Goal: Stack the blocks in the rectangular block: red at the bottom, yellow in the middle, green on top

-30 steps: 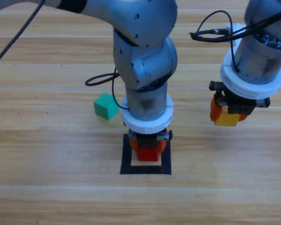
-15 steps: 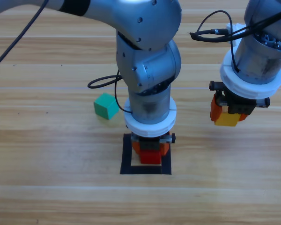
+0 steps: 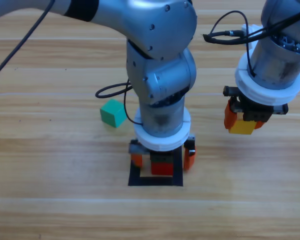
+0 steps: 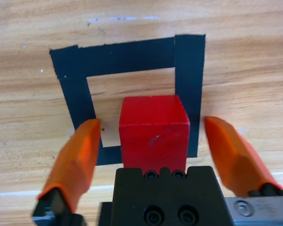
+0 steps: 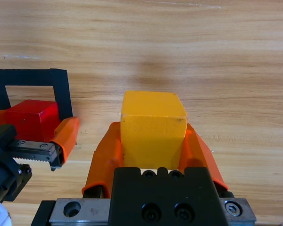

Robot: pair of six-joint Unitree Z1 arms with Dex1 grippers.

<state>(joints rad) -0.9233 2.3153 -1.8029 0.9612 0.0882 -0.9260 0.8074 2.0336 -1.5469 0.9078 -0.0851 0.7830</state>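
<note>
Here the left gripper (image 3: pixel 162 159) stands straight down over the black tape square (image 3: pixel 155 181) near the front of the wooden table (image 3: pixel 50 200). Its orange jaws are spread wide, one on either side of the red cube (image 4: pixel 153 133), and neither touches it. In the left wrist view there is bare wood and tape between each jaw and the cube's side faces. The red cube sits flat on the table inside the tape outline, close to one taped edge and overlapping it a little, with bare wood showing in the remaining part of the square.

To the right of the square, well apart from it, the right gripper (image 3: pixel 245 121) hangs above the table with its jaws clamped on the yellow cube (image 5: pixel 153 128). The cube is held off the wood, both orange jaws pressed flat against its opposite sides, and its top face shows clear between them.

Farther back and to the left of the left arm, the teal-green cube (image 3: pixel 113 113) rests alone on the table, turned slightly askew to the wood grain, near a loop of black cable (image 3: pixel 109 90).
</note>
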